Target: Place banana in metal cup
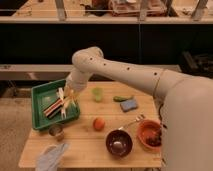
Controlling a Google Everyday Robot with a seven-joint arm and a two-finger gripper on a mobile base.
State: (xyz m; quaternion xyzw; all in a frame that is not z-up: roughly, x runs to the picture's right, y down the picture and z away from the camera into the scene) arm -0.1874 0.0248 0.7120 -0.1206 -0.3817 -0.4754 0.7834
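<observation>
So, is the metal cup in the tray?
No, the metal cup stands on the table before the tray; the gripper hangs over the tray.

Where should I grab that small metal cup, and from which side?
Probably one wall of the small shiny metal cup, from straight above: it stands upright, mouth open, in front of the green plastic tray. The gripper is over that tray.

wooden table [85, 146] with assorted kitchen items.
green tray [42, 99] at left, below the gripper [64, 106]; green cup [97, 93], vegetable [121, 98] and blue sponge [129, 105] toward the back; orange [99, 123] mid-table; purple bowl [119, 143] beside red bowl [150, 135], fork [131, 122] just behind; cloth [50, 156] front left.
</observation>
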